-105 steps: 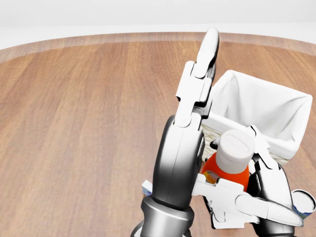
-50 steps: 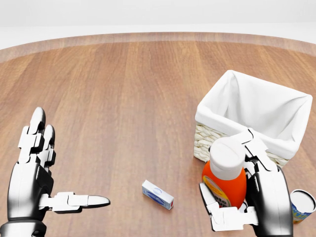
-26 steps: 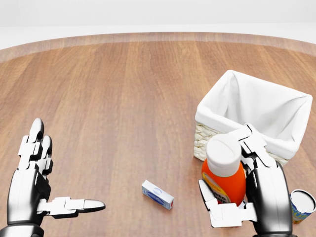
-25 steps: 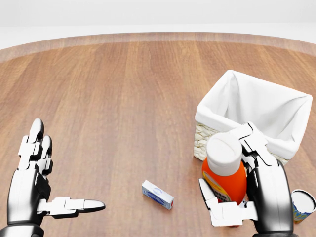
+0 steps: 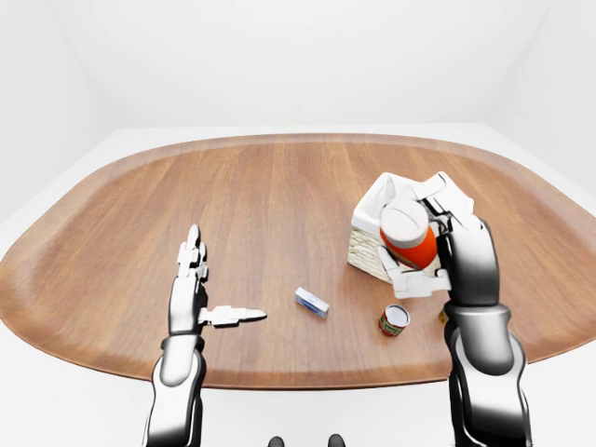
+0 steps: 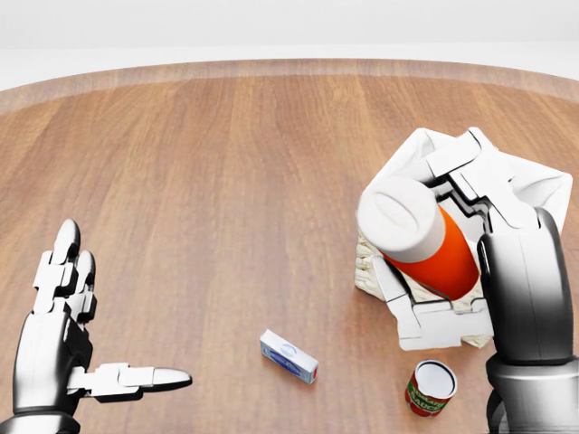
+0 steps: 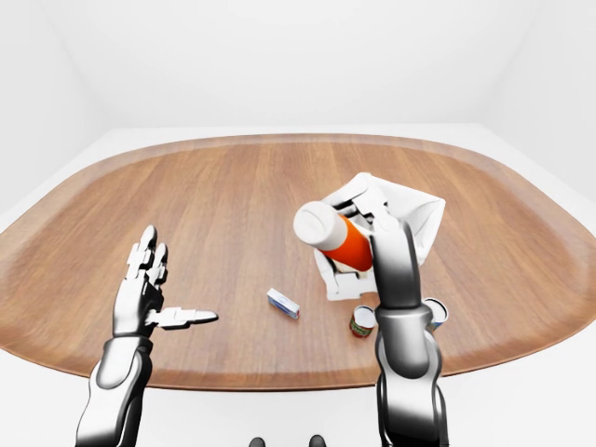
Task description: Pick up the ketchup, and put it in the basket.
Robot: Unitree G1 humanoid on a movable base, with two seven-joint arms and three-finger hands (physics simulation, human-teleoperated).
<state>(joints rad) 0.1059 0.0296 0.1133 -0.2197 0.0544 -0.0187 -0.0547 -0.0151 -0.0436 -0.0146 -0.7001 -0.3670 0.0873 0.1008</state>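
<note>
The ketchup (image 6: pixel 400 217), an orange-red bottle with a broad white cap, hangs tilted in the air with its cap toward the view's left. My right hand (image 6: pixel 448 240) is shut on it, fingers over the top and thumb beneath. Right behind it stands the basket (image 5: pixel 366 248), wicker with a white cloth lining. In the head view the hand and bottle hide most of the basket; its lining (image 6: pixel 554 193) shows at the right. My left hand (image 6: pixel 113 316) hovers open and flat over the table at the lower left, holding nothing.
A small white and blue box (image 6: pixel 289 355) lies on the wooden table between the hands. A red-labelled can (image 6: pixel 431 387) stands below the held bottle, with a second can (image 7: pixel 435 312) just to its right. The oval table's near edge (image 5: pixel 307 377) runs close to the robot.
My right hand has lifted the ketchup off the table, up toward the basket, and tilted it. The red-labelled can now shows beneath. The left arm swung earlier from the middle to the lower left.
</note>
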